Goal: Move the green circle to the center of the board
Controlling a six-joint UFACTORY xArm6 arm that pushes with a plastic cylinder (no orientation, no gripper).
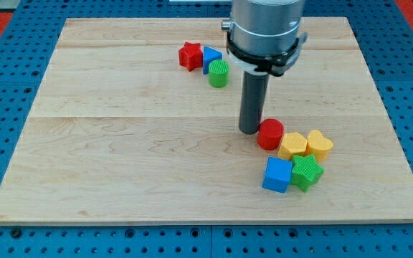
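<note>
- The green circle (219, 73) sits near the view's top, touching the blue block (211, 56) beside the red star (189, 55).
- The rod's tip (249, 131) — no gripper, nothing held — rests near board centre, touching the red circle (269, 134); the green circle lies up-left of it.

bright, even light — sharp, soft shadows.

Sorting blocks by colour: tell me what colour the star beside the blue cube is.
Green star, camera view.
</note>
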